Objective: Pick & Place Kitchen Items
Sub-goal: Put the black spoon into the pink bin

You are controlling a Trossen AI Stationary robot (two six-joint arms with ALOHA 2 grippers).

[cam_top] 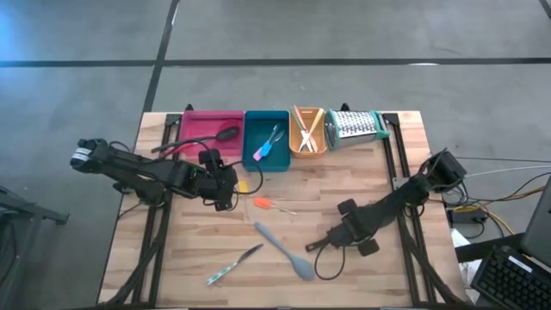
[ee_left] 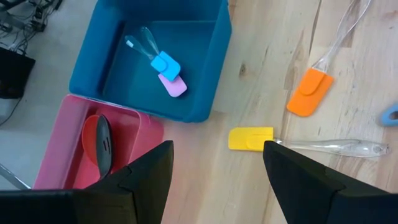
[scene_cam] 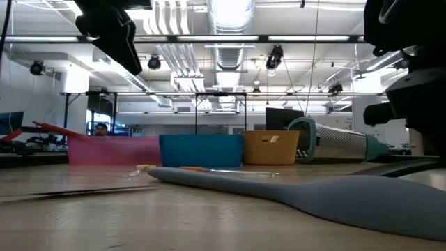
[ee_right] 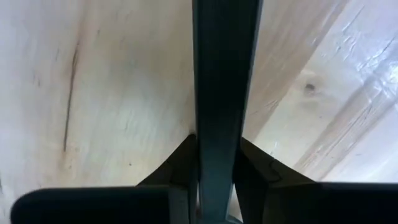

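Left gripper (ee_left: 214,165) | we see fingers spread, empty | above yellow spatula (ee_left: 250,138), beside teal tray (ee_left: 205,93).

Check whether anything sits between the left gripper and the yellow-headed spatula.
Nothing visible does. The left gripper hangs open right above the yellow-headed spatula, with the spatula's head showing between the jaws; the orange-headed spatula lies off to one side.

The left arm (cam_top: 164,176) partly hides the yellow spatula (cam_top: 243,186) from above.
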